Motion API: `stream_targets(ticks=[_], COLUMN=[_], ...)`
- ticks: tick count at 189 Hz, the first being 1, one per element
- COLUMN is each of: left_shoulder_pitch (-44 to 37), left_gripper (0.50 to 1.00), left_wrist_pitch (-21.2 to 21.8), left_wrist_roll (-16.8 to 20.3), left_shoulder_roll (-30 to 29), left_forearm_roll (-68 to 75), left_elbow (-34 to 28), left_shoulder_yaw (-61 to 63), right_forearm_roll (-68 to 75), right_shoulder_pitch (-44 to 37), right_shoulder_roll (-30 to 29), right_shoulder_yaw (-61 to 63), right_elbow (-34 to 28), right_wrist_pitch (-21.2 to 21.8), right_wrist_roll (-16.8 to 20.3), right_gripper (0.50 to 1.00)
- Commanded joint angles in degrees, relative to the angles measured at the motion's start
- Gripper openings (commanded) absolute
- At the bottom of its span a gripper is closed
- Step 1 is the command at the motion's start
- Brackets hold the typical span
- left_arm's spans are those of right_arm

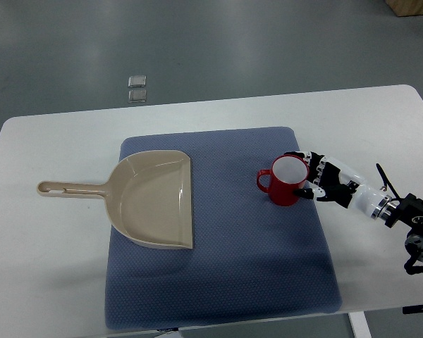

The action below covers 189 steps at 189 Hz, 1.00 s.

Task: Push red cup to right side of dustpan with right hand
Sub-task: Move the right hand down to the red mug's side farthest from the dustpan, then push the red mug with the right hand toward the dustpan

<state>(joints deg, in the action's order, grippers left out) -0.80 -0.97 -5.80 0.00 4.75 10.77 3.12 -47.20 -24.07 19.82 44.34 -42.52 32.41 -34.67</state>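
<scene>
Top view: right hand (323, 182) rests against the red cup (287, 182), fingers curled around its side. The cup stands just left of the hand, well apart from the dustpan (154, 198) farther left.

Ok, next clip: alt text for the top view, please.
The right robot hand cups the right side of an upright red cup on a blue mat, its handle pointing left toward a beige dustpan. The dustpan lies apart on the mat's left, handle out over the white table.

One red cup (287, 180), one beige dustpan (151, 198), one blue mat (254, 267), one white tabletop (49, 282), and one right hand (324, 182).
</scene>
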Motion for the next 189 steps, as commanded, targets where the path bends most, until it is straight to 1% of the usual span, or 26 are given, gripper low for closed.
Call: stream_targets(ticks=[1, 96, 132, 161, 180, 189], left_shoulder_pitch=[0.0, -0.1, -0.1, -0.1, -0.1, -0.1], left_gripper=[1.000, 1.000, 1.000, 1.000, 1.000, 1.000], left_wrist_pitch=[0.0, 0.0, 0.0, 0.0, 0.0, 0.0], left_wrist_roll=[0.0, 0.0, 0.0, 0.0, 0.0, 0.0], left_shoulder_roll=[0.0, 0.0, 0.0, 0.0, 0.0, 0.0], left_forearm_roll=[0.0, 0.0, 0.0, 0.0, 0.0, 0.0], left_elbow=[0.0, 0.0, 0.0, 0.0, 0.0, 0.0], left_shoulder_yaw=[0.0, 0.0, 0.1, 0.1, 0.1, 0.1], right_forearm_roll=[0.0, -0.3, -0.9, -1.0, -1.4, -1.7], right_shoulder_pitch=[-0.2, -0.8, -1.6, -2.4, -2.5, -2.6], right_shoulder_roll=[-0.5, -4.6, -5.8, -7.2, -8.5, -8.8], right_shoulder_yaw=[-1.0, -2.3, -3.9, -4.0, -5.0, -5.4], right_elbow=[0.1, 0.1, 0.2, 0.2, 0.2, 0.1], right_wrist_pitch=[-1.6, -5.3, -7.7, -8.1, -10.0, -10.2], right_wrist_roll=[-0.3, -0.2, -0.2, -0.1, -0.1, -0.1], right_gripper=[0.932, 0.932, 0.930, 0.926, 0.924, 0.921])
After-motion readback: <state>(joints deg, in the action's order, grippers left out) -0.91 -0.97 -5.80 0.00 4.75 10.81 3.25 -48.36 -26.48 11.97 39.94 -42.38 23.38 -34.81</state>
